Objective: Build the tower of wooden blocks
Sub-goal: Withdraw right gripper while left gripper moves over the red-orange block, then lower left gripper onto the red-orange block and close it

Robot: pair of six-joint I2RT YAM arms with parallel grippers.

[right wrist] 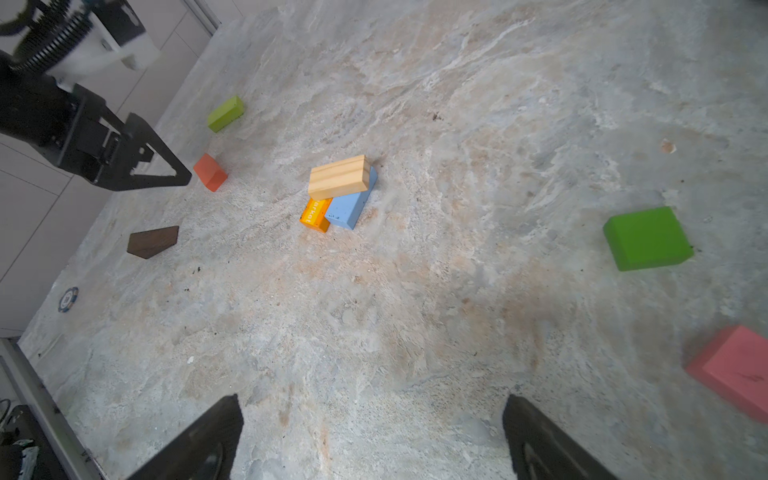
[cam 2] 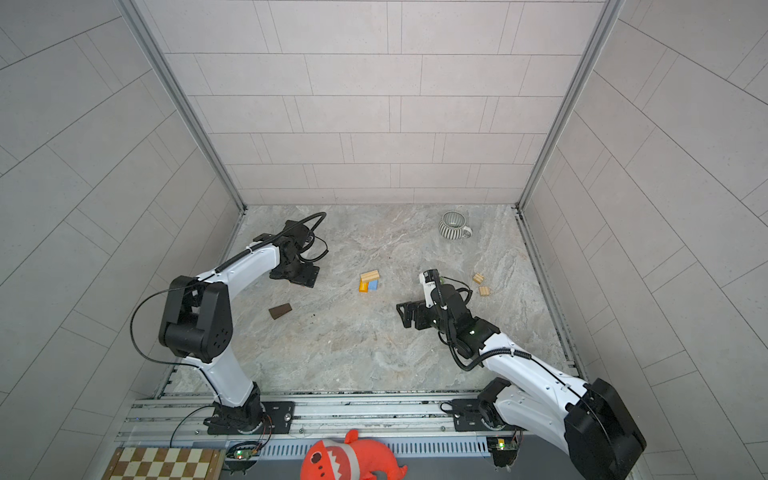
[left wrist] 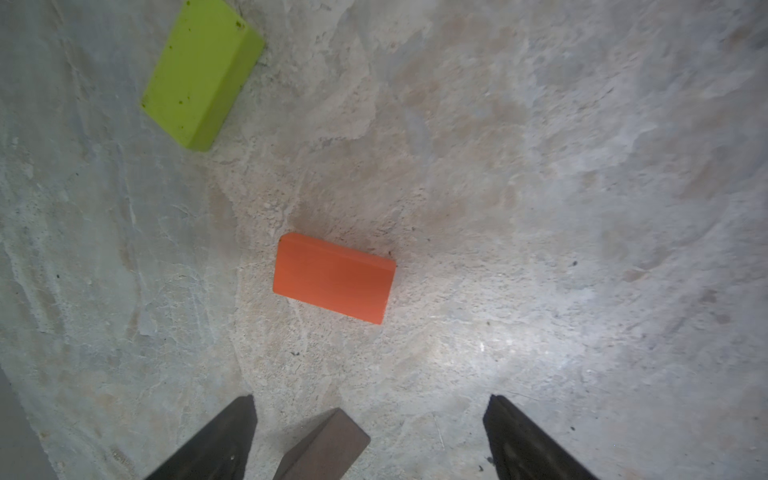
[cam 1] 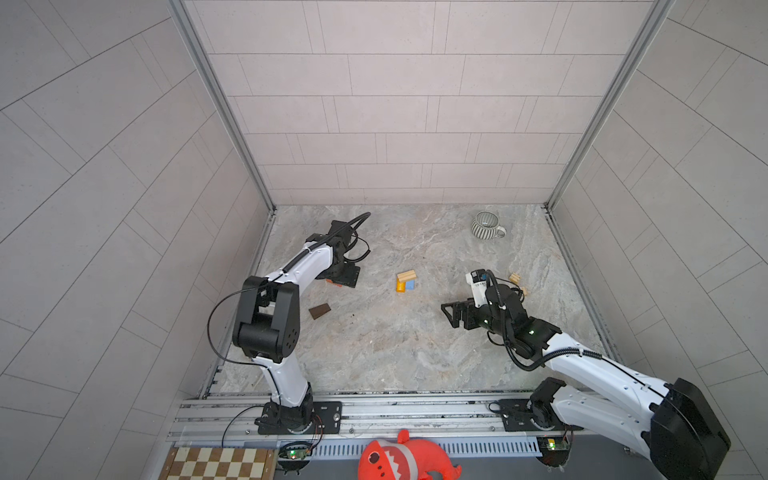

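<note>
The wood block tower (cam 1: 406,281) (cam 2: 369,281) stands mid-table: a tan block (right wrist: 339,176) lies across an orange lettered block (right wrist: 316,214) and a blue block (right wrist: 351,205). My left gripper (cam 1: 345,278) (left wrist: 370,399) hangs open above an orange block (left wrist: 334,277). A lime block (left wrist: 201,72) lies beyond it. A dark brown block (left wrist: 324,446) (cam 1: 319,311) lies on the table, touching neither finger. My right gripper (cam 1: 451,313) (right wrist: 370,399) is open and empty, to the right of the tower. A green block (right wrist: 646,239) and a pink block (right wrist: 735,370) lie near it.
A striped mug (cam 1: 487,225) stands at the back right. Two small tan blocks (cam 1: 515,278) (cam 2: 484,291) lie right of my right arm. A checkerboard (cam 1: 220,463) and a red plush shark (cam 1: 405,459) sit off the front edge. A round chip (right wrist: 68,299) lies near the left wall.
</note>
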